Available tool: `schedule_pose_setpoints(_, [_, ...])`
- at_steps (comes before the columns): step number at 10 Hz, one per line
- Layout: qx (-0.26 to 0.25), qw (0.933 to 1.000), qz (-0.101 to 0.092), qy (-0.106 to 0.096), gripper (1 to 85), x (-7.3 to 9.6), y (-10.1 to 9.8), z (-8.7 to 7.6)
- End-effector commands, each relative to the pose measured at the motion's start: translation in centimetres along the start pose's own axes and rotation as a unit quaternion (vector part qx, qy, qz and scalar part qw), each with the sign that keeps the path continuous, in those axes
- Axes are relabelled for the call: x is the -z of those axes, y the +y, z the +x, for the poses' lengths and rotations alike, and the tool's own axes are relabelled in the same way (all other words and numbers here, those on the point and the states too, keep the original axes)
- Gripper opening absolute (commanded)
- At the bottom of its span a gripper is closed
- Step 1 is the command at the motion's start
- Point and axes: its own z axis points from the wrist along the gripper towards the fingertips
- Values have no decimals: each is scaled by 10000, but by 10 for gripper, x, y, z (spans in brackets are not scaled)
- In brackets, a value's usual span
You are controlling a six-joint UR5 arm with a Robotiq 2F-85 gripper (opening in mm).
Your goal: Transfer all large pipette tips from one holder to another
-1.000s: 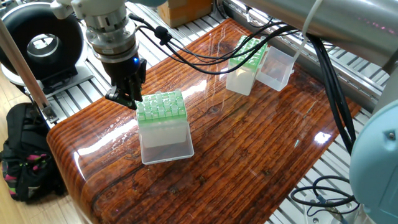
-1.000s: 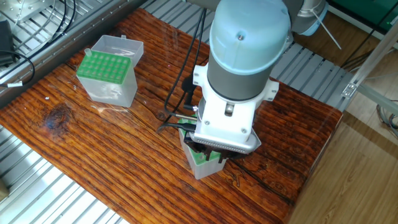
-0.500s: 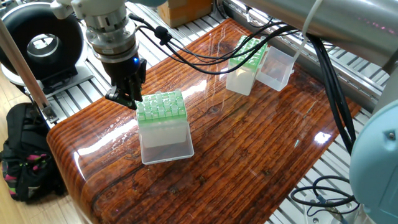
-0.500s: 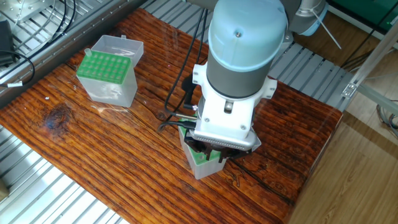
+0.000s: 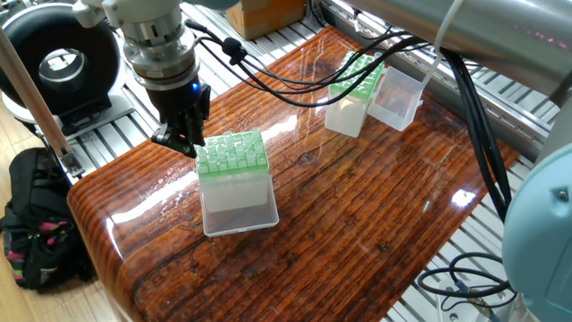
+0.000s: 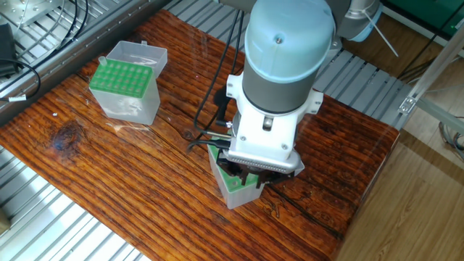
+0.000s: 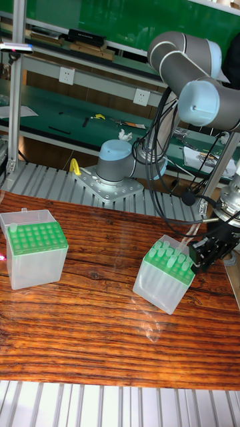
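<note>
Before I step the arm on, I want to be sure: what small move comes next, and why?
Probably a short descent. The gripper sits at the corner of the near tip box, over its green top. I can't tell if it holds a tip, so check first.

From my feed: arm wrist [image 6: 279,87] blocks near green-topped box [image 6: 233,185]; second green-topped box [image 6: 125,85] sits well apart on table [image 6: 109,167].

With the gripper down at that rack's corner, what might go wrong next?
1. The gripper sits at the near rack's edge; a sideways move might tip or shove it.
2. The cables hang over the table toward the far rack and might snag.
3. The jaws' state is unclear, so a grasp may miss.
</note>
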Motion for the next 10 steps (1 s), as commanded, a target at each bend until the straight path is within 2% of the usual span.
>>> schedule_pose_setpoints(1, [-17, 10000, -74, 40, 297, 2, 4, 5])
schedule_pose_setpoints(10, [6, 10000, -57, 41, 287, -3, 4, 14])
